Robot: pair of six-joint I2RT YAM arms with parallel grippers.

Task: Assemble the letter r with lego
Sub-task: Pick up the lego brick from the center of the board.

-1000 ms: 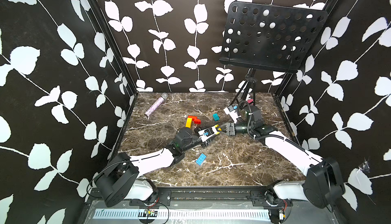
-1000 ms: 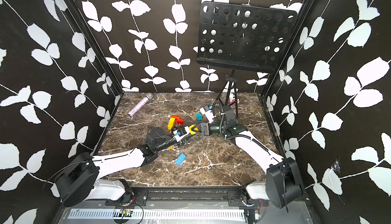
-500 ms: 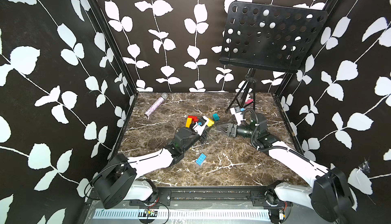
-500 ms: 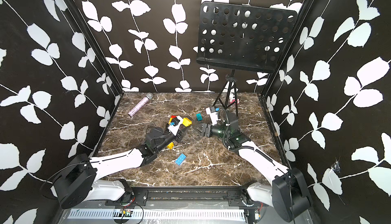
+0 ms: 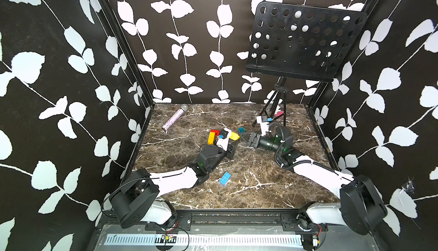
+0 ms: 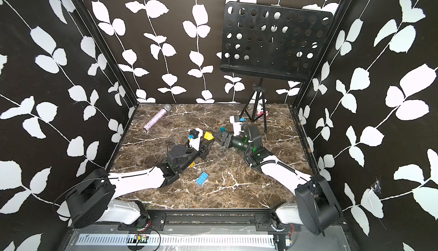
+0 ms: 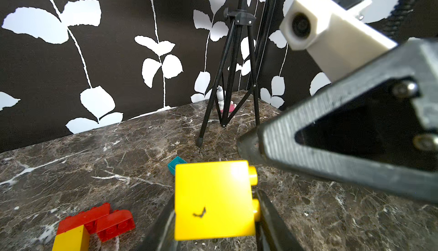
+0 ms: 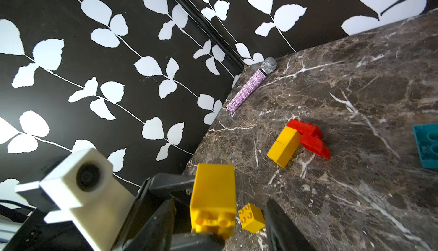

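The left gripper (image 7: 214, 216) is clamped on a glossy yellow studded plastic brick (image 7: 213, 200), raised above the brown veined marble tabletop (image 7: 94, 157). The right gripper (image 5: 243, 139) faces it, jaws spread and empty, tips just beside the brick. A small yellow cube brick (image 8: 251, 217) lies below them. Near the left gripper's tips lie joined red-orange bricks (image 8: 308, 136), and a flat teal brick (image 8: 426, 148) lies near the right gripper's. A blue brick (image 5: 225, 178) lies beside the left wrist.
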